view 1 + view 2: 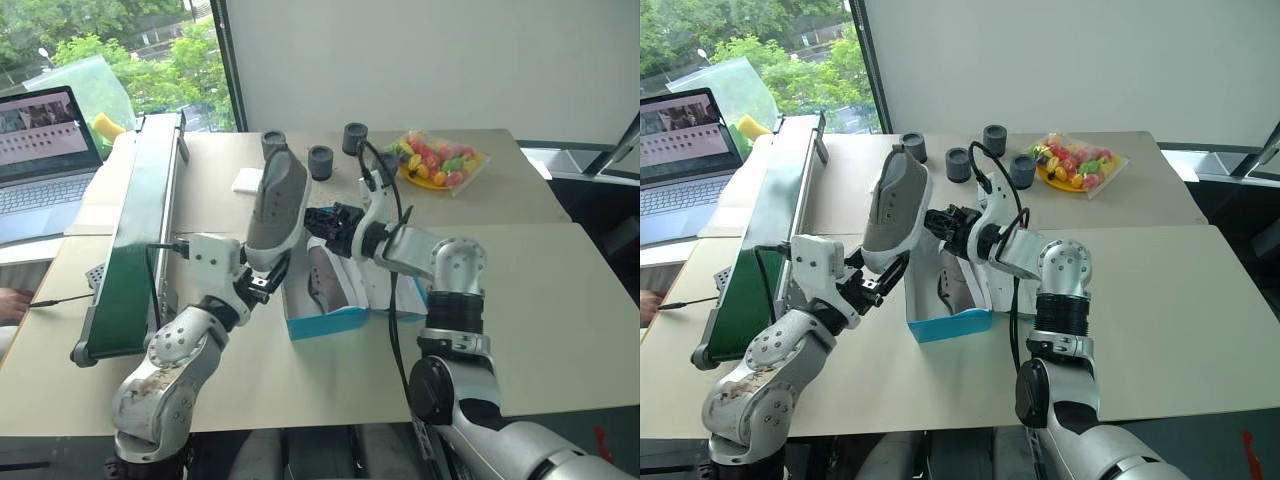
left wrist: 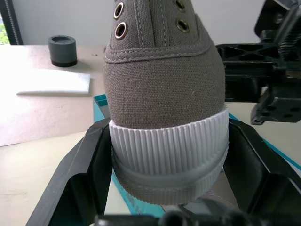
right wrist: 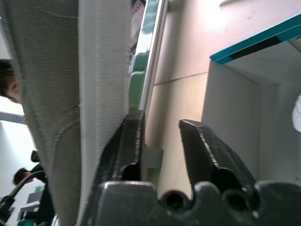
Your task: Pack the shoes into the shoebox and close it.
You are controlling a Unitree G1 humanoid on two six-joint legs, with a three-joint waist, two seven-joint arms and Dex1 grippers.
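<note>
One shoe [image 1: 325, 280] already lies inside the open shoebox [image 1: 322, 322]. The second shoe [image 1: 277, 205] stands upright at ten o'clock from the box, clamped at its toe by the left gripper [image 1: 262, 281]. The right gripper [image 1: 322, 222], jaws apart, sits beside its sole. Placing this shoe and closing the lid remain.

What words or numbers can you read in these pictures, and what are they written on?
None can be read.
Laptop screen: small rows of pictures and lines, too small to read.
Shoe held up by the left pincer: plain canvas and metal eyelets, no label showing.
Shoebox: blue wall and white inside, no lettering showing.
Bag of sweets: no readable print.
</note>
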